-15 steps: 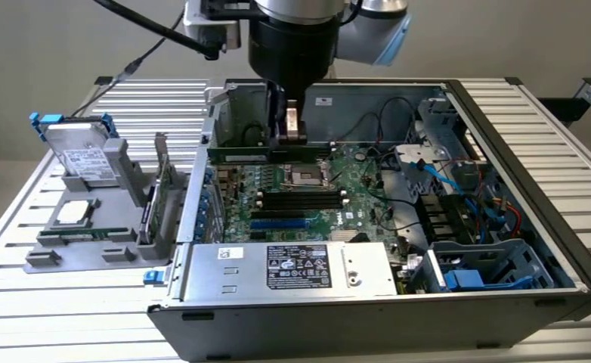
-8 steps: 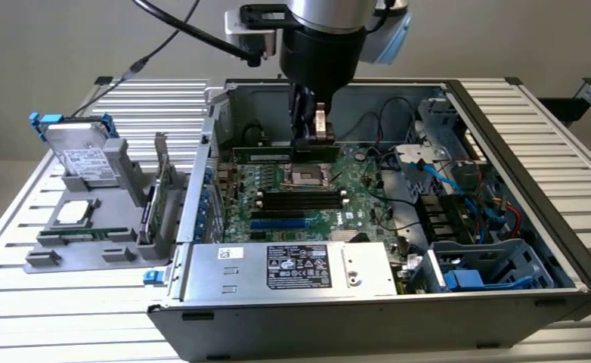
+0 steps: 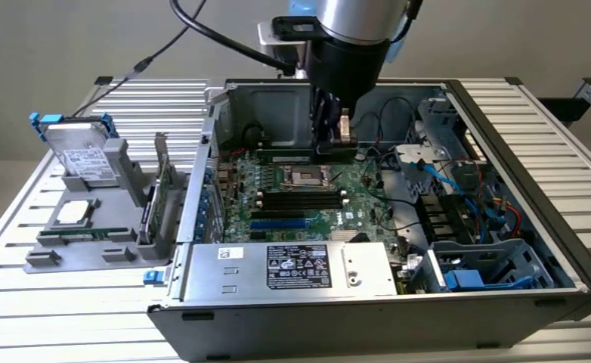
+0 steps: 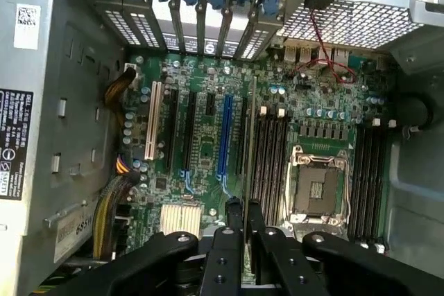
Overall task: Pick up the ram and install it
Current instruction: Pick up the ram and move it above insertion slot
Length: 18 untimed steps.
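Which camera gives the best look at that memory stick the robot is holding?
The exterior view: the ram hangs in the gripper over the motherboard, its long side visible. The wrist view sees it edge-on, a thin strip running away from the gripper.

green motherboard (image 4: 208, 147), blue slot (image 4: 224, 136), white slot (image 4: 152, 121), black hand (image 4: 244, 207), green ram (image 3: 286, 156)
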Each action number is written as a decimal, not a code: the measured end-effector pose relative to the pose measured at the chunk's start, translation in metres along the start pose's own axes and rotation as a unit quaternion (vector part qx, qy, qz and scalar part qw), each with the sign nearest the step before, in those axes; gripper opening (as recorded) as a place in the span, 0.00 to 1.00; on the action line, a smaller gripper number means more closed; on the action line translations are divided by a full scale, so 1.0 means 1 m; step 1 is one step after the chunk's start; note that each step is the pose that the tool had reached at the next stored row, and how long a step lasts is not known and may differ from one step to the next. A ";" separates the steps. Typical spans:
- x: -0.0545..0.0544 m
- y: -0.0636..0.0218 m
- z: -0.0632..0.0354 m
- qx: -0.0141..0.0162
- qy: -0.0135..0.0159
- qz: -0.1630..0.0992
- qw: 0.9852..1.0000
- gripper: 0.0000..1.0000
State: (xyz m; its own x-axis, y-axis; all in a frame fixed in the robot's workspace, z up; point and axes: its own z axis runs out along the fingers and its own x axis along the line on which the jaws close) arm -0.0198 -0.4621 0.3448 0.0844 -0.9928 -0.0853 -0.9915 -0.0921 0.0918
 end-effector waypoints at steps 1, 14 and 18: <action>-0.001 -0.0028 0.0016 0.000 0.000 0.000 1.000 0.14; -0.025 -0.0139 0.0267 -0.001 0.001 0.001 1.000 0.14; -0.029 -0.0147 0.0316 -0.002 0.007 0.001 1.000 0.14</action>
State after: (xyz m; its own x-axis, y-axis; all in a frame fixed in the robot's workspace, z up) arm -0.0107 -0.4293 0.3145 0.0832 -0.9940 -0.0713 -0.9913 -0.0899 0.0959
